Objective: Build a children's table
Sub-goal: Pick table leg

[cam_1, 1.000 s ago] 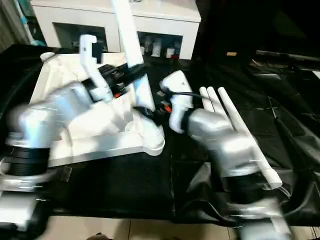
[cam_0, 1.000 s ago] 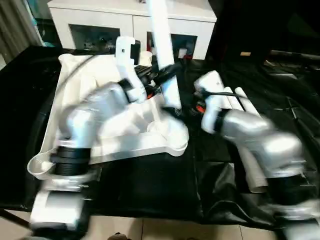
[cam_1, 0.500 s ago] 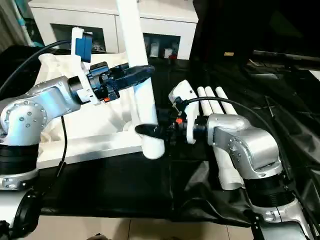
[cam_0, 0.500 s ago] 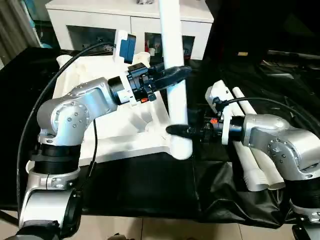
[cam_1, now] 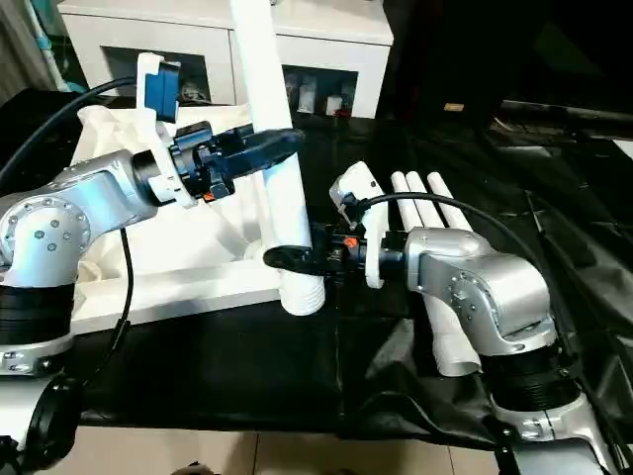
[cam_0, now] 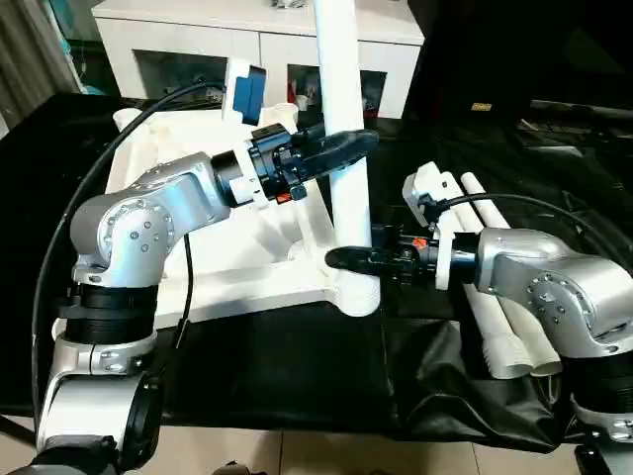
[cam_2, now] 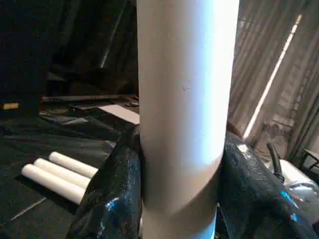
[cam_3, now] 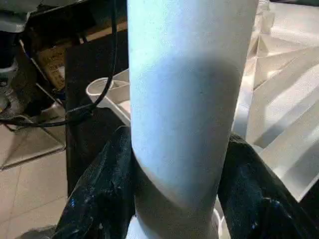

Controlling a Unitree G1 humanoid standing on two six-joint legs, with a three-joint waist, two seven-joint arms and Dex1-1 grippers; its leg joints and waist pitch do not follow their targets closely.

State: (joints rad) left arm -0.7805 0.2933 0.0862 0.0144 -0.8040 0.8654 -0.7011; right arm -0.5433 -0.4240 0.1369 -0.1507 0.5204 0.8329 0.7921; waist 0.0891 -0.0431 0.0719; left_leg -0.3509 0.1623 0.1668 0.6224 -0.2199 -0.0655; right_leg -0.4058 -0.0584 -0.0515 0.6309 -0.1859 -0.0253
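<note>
Leg [cam_0: 341, 119] is held upright over the near corner socket [cam_0: 358, 293] of the upturned children's table [cam_0: 198, 247], which lies on the black tabletop [cam_0: 297, 366]. Left pincer [cam_0: 341, 148] clamped on leg mid-height, right pincer [cam_0: 348, 259] clamped low near the socket. Three spare legs [cam_0: 504, 317] lie beside the right arm

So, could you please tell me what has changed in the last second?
Both arms have swung in and settled: the left tool now grips the upright leg higher up, the right tool near its base. The tabletop and spare legs have stayed put.
</note>
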